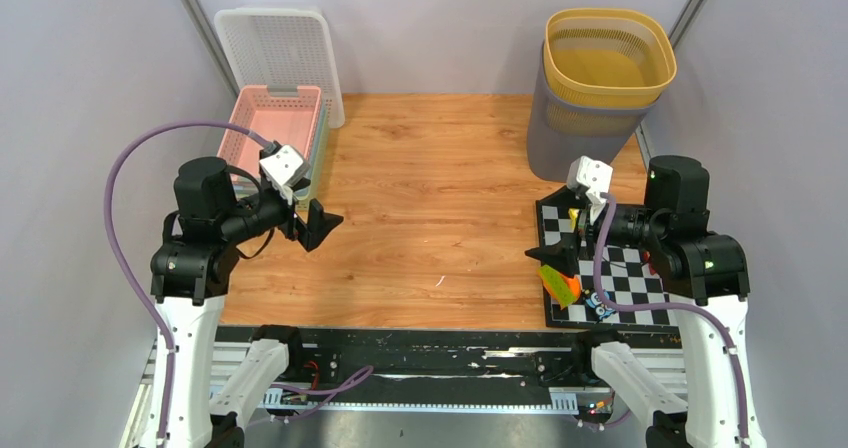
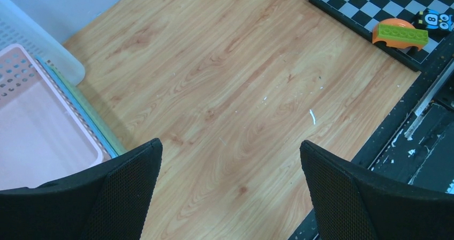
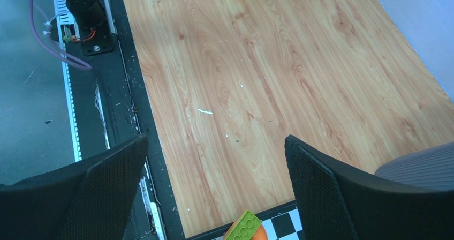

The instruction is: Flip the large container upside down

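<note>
A tall grey bin [image 1: 572, 140] stands upright at the back right with a yellow mesh basket [image 1: 608, 56] nested in its mouth, opening up. A sliver of the bin's grey wall shows in the right wrist view [image 3: 424, 166]. My right gripper [image 1: 556, 256] [image 3: 214, 189] is open and empty, hovering over the board's left edge, in front of the bin. My left gripper [image 1: 318, 226] [image 2: 230, 192] is open and empty over bare wood at the left, beside the pink basket [image 1: 272, 126] [image 2: 37, 127].
The pink basket sits on a stack of blue and green ones. A white mesh basket [image 1: 280, 53] [image 2: 32, 42] leans on the back wall. A checkerboard [image 1: 625, 268] [image 2: 375, 4] at the right holds an orange-and-green brick [image 1: 562, 286] [image 2: 400, 34] [image 3: 245, 229] and small toys.
</note>
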Motion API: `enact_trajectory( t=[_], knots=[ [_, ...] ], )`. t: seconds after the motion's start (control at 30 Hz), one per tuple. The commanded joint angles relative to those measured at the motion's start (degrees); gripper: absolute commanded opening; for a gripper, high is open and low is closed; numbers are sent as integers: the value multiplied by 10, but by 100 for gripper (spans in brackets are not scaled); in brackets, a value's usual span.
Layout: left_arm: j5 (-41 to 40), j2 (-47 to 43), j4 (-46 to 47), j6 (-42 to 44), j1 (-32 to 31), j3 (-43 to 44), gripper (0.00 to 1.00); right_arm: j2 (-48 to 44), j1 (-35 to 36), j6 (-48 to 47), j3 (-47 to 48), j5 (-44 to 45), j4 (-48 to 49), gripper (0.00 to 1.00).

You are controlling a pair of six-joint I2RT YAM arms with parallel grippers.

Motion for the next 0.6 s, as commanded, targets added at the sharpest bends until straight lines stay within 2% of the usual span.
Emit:
enact_trajectory(
  t=[0.0,0.57],
  knots=[
    [1,2,18,0,3,-13,100,-1,-1,20,-3,11,24,100],
    [-33,-3,44,4,4,-36,100,-7,-1,44,-21,38,59,100]
  ],
)
